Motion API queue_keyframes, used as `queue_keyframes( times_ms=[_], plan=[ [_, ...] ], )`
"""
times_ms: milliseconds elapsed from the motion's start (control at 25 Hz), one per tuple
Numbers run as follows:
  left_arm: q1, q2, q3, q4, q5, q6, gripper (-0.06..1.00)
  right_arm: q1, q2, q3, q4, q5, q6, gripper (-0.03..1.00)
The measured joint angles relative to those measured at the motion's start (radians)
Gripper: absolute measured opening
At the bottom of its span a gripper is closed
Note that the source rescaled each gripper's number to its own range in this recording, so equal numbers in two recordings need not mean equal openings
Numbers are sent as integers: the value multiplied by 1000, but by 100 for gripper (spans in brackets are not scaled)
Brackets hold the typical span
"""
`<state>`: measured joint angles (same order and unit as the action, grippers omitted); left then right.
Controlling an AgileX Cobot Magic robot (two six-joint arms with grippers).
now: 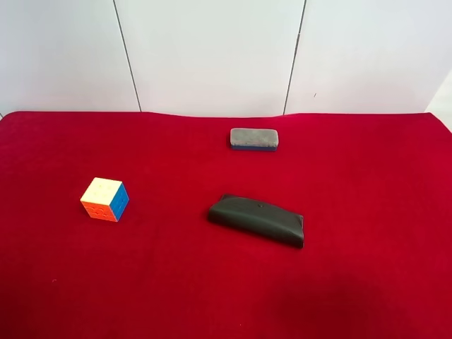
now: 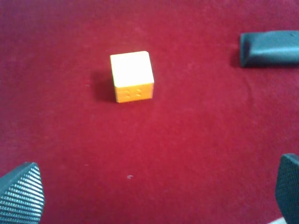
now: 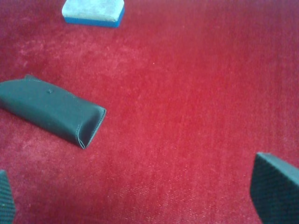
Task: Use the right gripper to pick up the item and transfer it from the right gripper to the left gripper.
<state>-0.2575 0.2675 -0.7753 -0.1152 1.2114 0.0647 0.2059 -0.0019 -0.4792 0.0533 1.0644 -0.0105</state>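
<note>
Both end effectors open, clear of the cube (image 1: 104, 199).

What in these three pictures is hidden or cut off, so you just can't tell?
- Arms: none shows in the exterior high view.
- Right gripper: only two finger corners, cut by the right wrist view's edges.
- Left gripper: likewise, in the left wrist view.
- Puzzle cube: absent from the right wrist view; its far faces are hidden.
- Dark case: cut off by the left wrist view's edge.

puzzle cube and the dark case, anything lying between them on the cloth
Nothing: in the exterior high view only bare red cloth separates the puzzle cube from the dark case. The left wrist view shows the same.
</note>
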Motion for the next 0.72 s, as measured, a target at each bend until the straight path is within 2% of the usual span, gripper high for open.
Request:
queue_keyframes(
  times_ms=[320, 560, 720],
  plan=[
    [0, -253, 163, -29, -79, 4, 100, 0, 0, 0, 0, 0, 0, 100],
    [0, -272, 255, -12, -124, 4, 100, 0, 0, 0, 0, 0, 0, 100],
    [0, -272, 265, 7, -143, -9, 100, 0, 0, 0, 0, 0, 0, 100]
  ],
)
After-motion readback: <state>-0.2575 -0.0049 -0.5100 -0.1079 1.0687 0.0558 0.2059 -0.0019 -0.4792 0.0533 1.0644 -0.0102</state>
